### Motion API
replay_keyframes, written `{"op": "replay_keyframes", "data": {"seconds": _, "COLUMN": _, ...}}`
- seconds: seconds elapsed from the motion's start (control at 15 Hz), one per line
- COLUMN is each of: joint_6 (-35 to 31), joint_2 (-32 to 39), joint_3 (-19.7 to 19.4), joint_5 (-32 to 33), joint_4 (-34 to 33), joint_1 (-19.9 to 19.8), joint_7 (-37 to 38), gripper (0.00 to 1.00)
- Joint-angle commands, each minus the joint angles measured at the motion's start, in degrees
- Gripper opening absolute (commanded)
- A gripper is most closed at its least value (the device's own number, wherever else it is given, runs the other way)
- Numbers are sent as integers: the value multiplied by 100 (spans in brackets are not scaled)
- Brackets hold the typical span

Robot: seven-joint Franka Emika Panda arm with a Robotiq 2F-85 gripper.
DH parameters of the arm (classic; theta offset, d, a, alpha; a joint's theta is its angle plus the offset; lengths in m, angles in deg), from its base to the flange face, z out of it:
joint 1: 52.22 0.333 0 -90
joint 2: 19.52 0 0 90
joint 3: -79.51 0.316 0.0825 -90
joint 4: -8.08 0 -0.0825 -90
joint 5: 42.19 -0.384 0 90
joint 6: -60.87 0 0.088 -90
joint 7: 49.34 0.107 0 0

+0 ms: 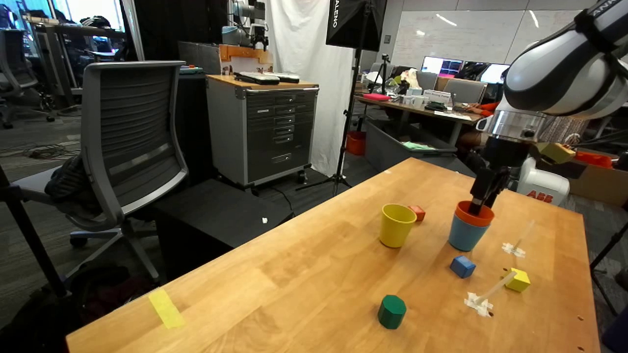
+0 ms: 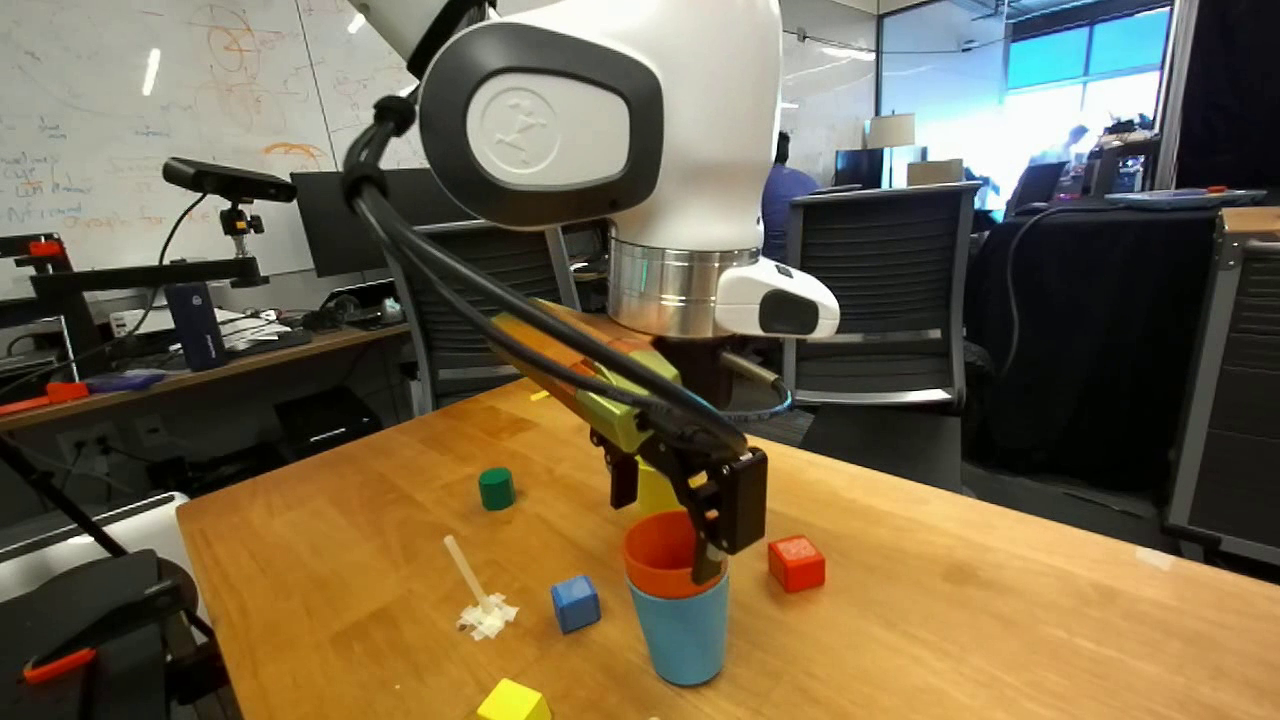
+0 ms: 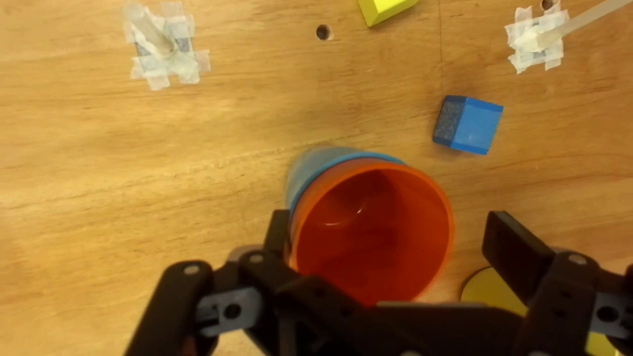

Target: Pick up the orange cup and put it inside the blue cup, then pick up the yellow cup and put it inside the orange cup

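Note:
The orange cup (image 1: 465, 217) sits nested inside the blue cup (image 1: 467, 238), its rim band standing above the blue rim. Both also show in an exterior view as the orange cup (image 2: 655, 560) on top and the blue cup (image 2: 686, 636) below. My gripper (image 3: 390, 232) is open around the orange cup (image 3: 381, 232). In the wrist view its left finger is close against the cups' side; the right finger stands apart from the rim. The yellow cup (image 1: 396, 228) stands upright on the table nearby; in an exterior view the yellow cup (image 2: 655, 490) is partly hidden behind the gripper.
A red block (image 1: 417, 213) lies beside the yellow cup. A blue block (image 1: 462, 266), a yellow block (image 1: 519, 281) and a green block (image 1: 392, 312) lie on the table (image 1: 294, 294). Two thin sticks stand taped down, one at a tape patch (image 1: 478, 304), the other at a tape patch (image 1: 513, 250).

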Motion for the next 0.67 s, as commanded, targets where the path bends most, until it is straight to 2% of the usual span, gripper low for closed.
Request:
{"op": "replay_keyframes", "data": {"seconds": 0.0, "joint_6": -106, "joint_2": -291, "joint_3": 72, "joint_5": -88, "joint_4": 261, "joint_1": -74, "joint_7": -212, "gripper": 100}}
{"op": "replay_keyframes", "data": {"seconds": 0.6, "joint_6": -113, "joint_2": -729, "joint_3": -11, "joint_5": -83, "joint_4": 586, "joint_1": -41, "joint_7": -196, "gripper": 100}}
